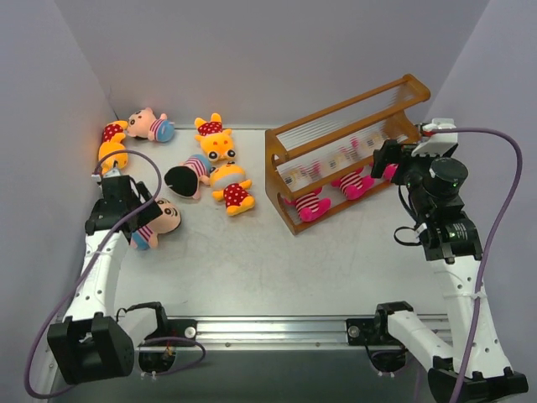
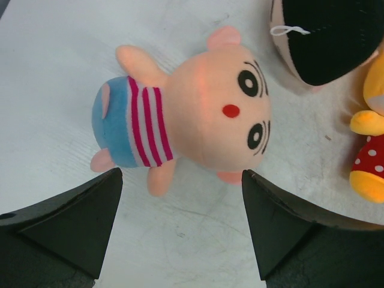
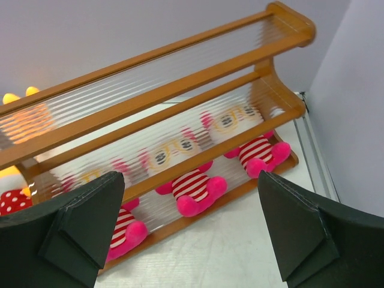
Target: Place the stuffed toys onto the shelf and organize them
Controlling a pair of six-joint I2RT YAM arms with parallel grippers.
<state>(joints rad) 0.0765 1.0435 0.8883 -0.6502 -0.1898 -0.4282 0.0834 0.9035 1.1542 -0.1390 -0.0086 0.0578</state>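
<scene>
The shelf [image 1: 352, 138] stands at the back right, with three magenta-limbed striped stuffed toys [image 1: 309, 204] [image 1: 354, 183] on its bottom tier. In the right wrist view these toys [image 3: 195, 186] sit behind the shelf's wooden rail [image 3: 180, 88]. My right gripper [image 3: 191, 180] hangs open in front of them, at the shelf's right end [image 1: 393, 161]. Several stuffed toys lie loose at the left: boys [image 1: 151, 126] [image 1: 189, 176] and yellow bears [image 1: 216, 143] [image 1: 232, 189]. My left gripper [image 1: 138, 214] is open above a boy doll [image 2: 198, 120], which lies face up just beyond the fingertips [image 2: 114, 180].
Grey walls close in the back and both sides. A metal rail [image 1: 277, 327] runs along the near edge between the arm bases. Another yellow bear [image 1: 112, 144] lies in the far left corner. A black-haired head [image 2: 336, 36] and a bear [image 2: 369, 162] lie right of the boy doll.
</scene>
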